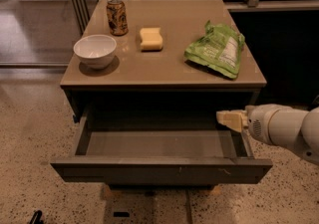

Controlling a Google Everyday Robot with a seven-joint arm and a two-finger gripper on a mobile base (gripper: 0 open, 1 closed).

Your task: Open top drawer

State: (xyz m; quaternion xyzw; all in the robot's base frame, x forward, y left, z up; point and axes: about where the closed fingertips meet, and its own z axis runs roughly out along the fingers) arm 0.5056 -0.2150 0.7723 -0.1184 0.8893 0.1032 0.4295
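**Top drawer (160,169) pulled out beneath the counter, gripper at its right side**

Camera view: the top drawer stands well out from the cabinet under the counter (169,71). Its shallow grey interior is in plain sight and its dark flat front faces the camera, with a few small pale scratches right of centre. The gripper (228,118), cream-coloured on the end of a white arm, reaches in from the right. It sits at the drawer's right side wall, just under the counter's front edge and above the interior. The jaws are wide open; whether they touch the drawer wall cannot be told from this angle.

On the counter, a white bowl (94,51) sits at the front left. A brown drink can (116,16) stands upright behind the bowl. A yellow sponge (150,39) lies near the middle, and a green snack bag (217,50) lies flat on the right. A speckled floor (30,138) surrounds the cabinet.
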